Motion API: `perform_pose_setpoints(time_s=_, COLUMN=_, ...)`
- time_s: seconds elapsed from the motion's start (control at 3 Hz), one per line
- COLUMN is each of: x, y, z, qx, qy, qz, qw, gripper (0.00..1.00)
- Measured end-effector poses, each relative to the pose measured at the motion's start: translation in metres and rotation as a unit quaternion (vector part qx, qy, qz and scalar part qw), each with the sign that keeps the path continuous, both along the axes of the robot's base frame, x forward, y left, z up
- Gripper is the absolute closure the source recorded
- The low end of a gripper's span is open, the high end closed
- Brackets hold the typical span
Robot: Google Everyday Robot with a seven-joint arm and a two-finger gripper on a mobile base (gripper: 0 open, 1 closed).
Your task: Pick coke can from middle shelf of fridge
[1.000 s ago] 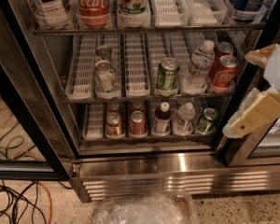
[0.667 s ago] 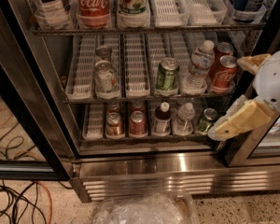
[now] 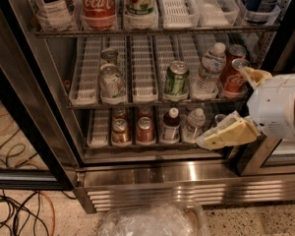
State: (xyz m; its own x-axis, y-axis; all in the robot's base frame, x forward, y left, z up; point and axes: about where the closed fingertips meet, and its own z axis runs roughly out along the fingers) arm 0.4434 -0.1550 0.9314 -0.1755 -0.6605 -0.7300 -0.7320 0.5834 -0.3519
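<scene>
The coke can (image 3: pixel 232 80) stands at the right end of the middle shelf (image 3: pixel 142 70) of the open fridge (image 3: pixel 152 173), with a second red can (image 3: pixel 236 53) behind it. My gripper (image 3: pixel 222 106) is at the right, in front of the shelf's right end, and open. Its upper cream finger (image 3: pixel 254 75) lies just right of the coke can's top. Its lower finger (image 3: pixel 227 134) reaches down-left in front of the bottom shelf. The can is not held.
On the middle shelf stand a water bottle (image 3: pixel 209 73), a green can (image 3: pixel 177 80) and silver cans (image 3: pixel 110 80). A tall Coca-Cola bottle (image 3: pixel 97 1) is on the top shelf. Cans and bottles (image 3: pixel 145 129) fill the bottom shelf. A plastic bag (image 3: pixel 152 220) and cables (image 3: pixel 14 215) lie on the floor.
My gripper has moved left and in toward the fridge. Its upper finger now sits beside the coke can. The cans and bottles have not moved.
</scene>
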Motion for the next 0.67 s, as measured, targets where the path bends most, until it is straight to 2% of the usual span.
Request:
perform_pose_setpoints(time_s=0.33, x=0.0070, y=0.0069, z=-0.0009, qx=0.037, qy=-0.041, qz=-0.031, qw=0.9980, gripper=0.00)
perform_pose_setpoints(time_s=0.67, x=0.0070, y=0.0069, z=-0.0009, qx=0.037, qy=-0.041, qz=-0.031, qw=0.9980, gripper=0.00)
